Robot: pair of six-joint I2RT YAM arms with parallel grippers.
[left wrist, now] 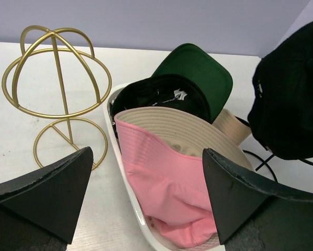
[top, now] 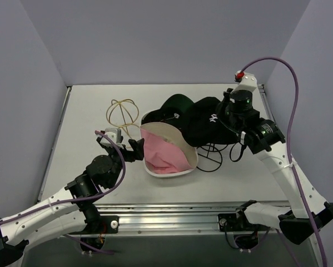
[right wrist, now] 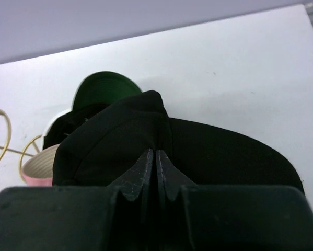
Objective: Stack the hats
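Soft black cloth made the floppy black cap [top: 206,121] light and squashy, so a pinch on a fold should hold. The right end effector [right wrist: 156,159] was shut tight on its top, above the white desk [top: 88,105]. The left end effector [left wrist: 147,183] was open by the pink cloth hat [left wrist: 169,188], piled in the white plastic tray [left wrist: 110,112].

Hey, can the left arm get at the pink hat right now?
Probably yes. The left fingers are open and face the pink hat, with nothing between; it lies frontmost in the pile, the black and green cap behind it.
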